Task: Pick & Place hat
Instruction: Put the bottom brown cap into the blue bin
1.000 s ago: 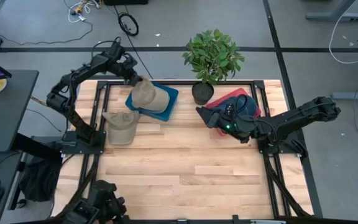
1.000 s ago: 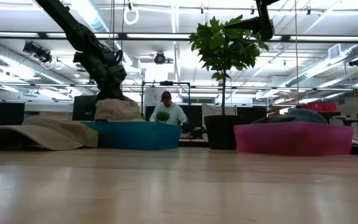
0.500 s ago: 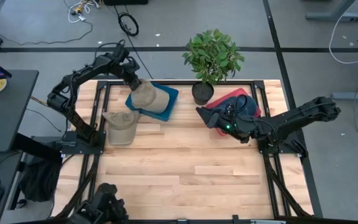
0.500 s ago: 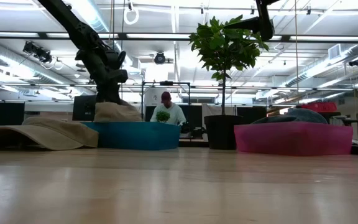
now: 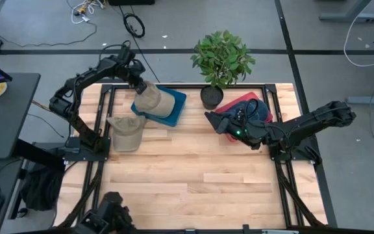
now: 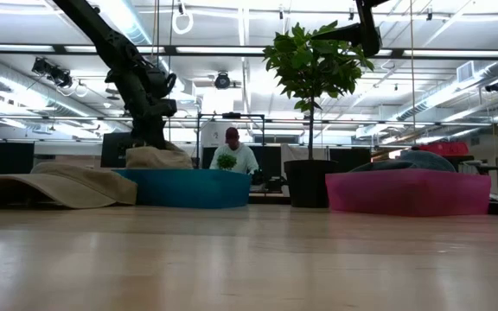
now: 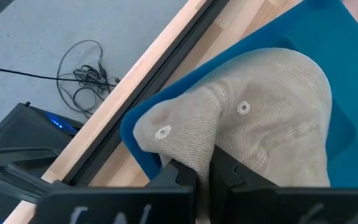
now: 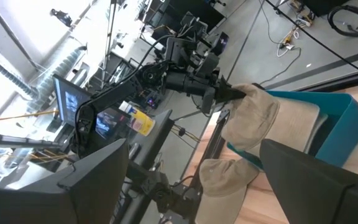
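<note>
A tan hat (image 5: 156, 101) sits in the blue tray (image 5: 179, 103) at the table's far left; its brim (image 5: 169, 104) lies on the tray floor. My left gripper (image 5: 141, 84) is above its crown, shut on it. In the low view the hat (image 6: 156, 157) shows just above the tray's wall (image 6: 197, 188). A second tan hat (image 5: 125, 132) lies flat on the table, near the tray's near-left side. My right gripper (image 8: 204, 186) is open and waits near the pink tray (image 5: 234, 104). My left gripper pinches a raised fold of the tan hat's crown (image 7: 194, 134) between its two fingers (image 7: 178, 175), close to two eyelets. It comes from above, slanting in from the far-left side. The crown is pulled up into a peak while the rest of the hat rests in the blue tray.
A potted plant (image 5: 222, 60) stands at the far edge between the two trays. The pink tray (image 6: 413, 192) holds a dark hat (image 5: 255, 112). A person (image 6: 232, 155) shows far behind the table. Bare wood (image 5: 193, 175) covers the middle and near part.
My left gripper has moved down toward the blue tray, staying shut on the hat. The tan hat has sunk lower into the tray, and its crown now shows lower above the tray's wall in the low view.
</note>
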{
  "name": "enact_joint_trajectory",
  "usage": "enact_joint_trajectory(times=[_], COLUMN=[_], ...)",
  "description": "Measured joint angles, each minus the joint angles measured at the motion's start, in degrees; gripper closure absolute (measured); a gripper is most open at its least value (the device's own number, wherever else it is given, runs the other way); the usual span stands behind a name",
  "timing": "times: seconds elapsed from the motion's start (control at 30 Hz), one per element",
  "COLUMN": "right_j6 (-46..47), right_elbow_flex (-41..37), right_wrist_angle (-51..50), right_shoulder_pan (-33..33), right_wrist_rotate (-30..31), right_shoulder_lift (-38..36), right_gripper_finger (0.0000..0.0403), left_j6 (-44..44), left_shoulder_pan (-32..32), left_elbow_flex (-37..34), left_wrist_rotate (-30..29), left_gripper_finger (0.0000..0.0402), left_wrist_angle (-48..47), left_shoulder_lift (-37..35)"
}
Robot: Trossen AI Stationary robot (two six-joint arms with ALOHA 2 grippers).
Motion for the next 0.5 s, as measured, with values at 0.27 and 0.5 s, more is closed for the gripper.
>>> enact_joint_trajectory(times=[0.27, 0.5], right_j6=[0.0, 0.0], right_elbow_flex=[0.0, 0.0], right_wrist_angle=[-0.02, -0.01], right_shoulder_pan=[0.0, 0.0], right_wrist_rotate=[-0.02, -0.18], right_shoulder_lift=[0.0, 0.0], right_gripper_finger=[0.0037, 0.0037], left_j6=[-1.21, -1.17], left_shoulder_pan=[-2.67, -4.86], left_elbow_flex=[0.0, 0.0], left_wrist_rotate=[-0.07, -1.23], left_gripper_finger=[0.0382, 0.0321], left_wrist_angle=[-0.38, -0.3], left_shoulder_lift=[0.0, 0.0])
